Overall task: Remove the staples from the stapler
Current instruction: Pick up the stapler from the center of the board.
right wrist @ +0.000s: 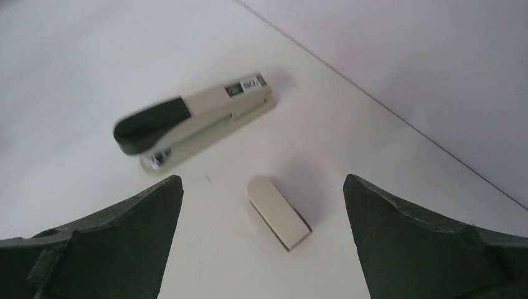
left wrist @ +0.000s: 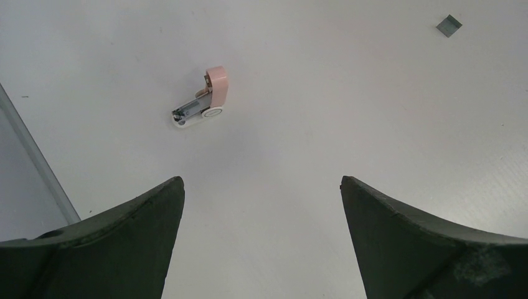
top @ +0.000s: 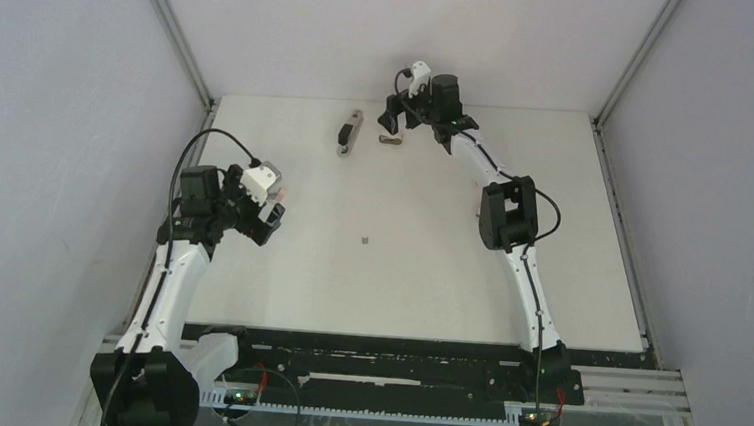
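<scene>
Stapler [right wrist: 193, 121] lies untouched; right gripper [right wrist: 261, 180] and left gripper [left wrist: 261, 180] both gape wide, empty.

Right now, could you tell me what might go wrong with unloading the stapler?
The open right gripper frames the beige piece, not the stapler; closing would likely grab the wrong thing. The stapler looks shut, so a nudge may just slide it. The loose staples mid-table are tiny and could be swept away.

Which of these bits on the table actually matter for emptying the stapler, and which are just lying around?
For the job:
stapler
loose staples

Just lying about:
pink-and-white tool
beige oblong piece
</scene>
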